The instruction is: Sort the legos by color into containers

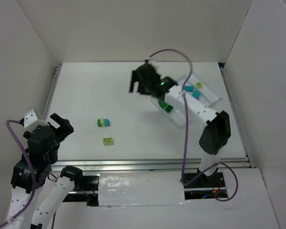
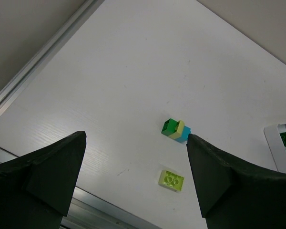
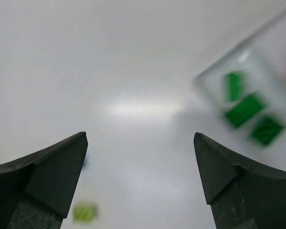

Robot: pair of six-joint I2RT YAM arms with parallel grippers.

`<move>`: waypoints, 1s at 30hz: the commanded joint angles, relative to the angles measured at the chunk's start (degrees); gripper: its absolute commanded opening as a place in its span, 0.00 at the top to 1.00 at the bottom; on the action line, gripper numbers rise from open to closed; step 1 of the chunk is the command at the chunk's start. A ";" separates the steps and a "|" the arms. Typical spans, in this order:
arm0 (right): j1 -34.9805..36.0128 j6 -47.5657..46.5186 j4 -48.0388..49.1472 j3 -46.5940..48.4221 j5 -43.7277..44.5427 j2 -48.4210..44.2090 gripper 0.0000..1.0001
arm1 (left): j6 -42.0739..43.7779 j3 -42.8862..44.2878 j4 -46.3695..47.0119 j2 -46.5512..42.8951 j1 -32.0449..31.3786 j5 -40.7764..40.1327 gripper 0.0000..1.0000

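Green legos (image 3: pixel 245 110) in tray (image 3: pixel 262 71), just R of right gripper (image 3: pixel 140 138).

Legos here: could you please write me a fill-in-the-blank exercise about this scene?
Outside the tray, a stack and ___ single lego lie on the table. The left hand and right hand are both ___. The right wrist view shows three ___ legos in the tray. Missing: one; open; green.
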 commanded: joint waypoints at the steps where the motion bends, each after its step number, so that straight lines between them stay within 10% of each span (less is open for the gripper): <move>1: 16.38 2.29 3.67 -9.10 5.89 -5.82 0.00 | -1.45 0.65 0.58 -0.48 1.61 -2.16 0.00; 9: 38.64 15.65 -4.83 4.85 16.26 13.21 0.00 | -0.48 0.39 1.37 -1.35 3.73 -0.75 0.00; 30: 43.66 15.76 3.32 0.56 8.37 20.46 0.07 | 1.19 -0.22 2.95 -3.82 3.82 1.45 0.00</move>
